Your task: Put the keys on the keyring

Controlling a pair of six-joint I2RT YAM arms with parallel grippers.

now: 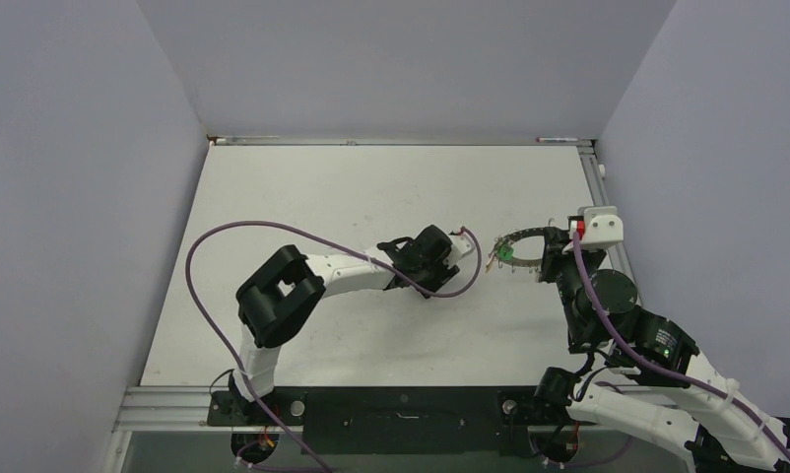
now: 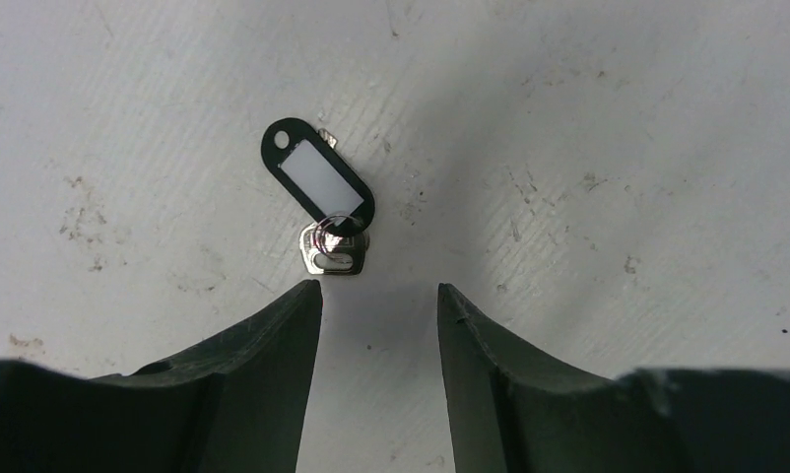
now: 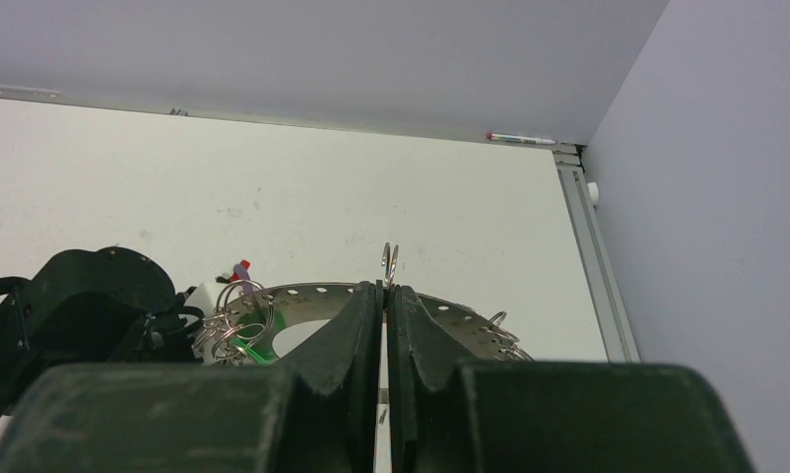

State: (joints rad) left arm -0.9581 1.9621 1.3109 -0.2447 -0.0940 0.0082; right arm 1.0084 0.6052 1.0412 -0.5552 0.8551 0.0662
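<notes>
the key [image 2: 334,254] is shiny metal, its tag [image 2: 317,175] glossy plastic, the table [image 2: 618,118] scuffed matt

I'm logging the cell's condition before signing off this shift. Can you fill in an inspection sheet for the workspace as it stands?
Surface: white table, scuffed and speckled.
Job's things: keyring gripped at its rim, green-tagged key on it; black-tagged key lying loose on the table.
Clutter: pen at the far right edge.
Grippers: left gripper open, poised at the black-tagged key; right gripper shut on the keyring.
Cables: purple cables loop along both arms.
Surroundings: plain grey walls on three sides; nothing else seen.
</notes>
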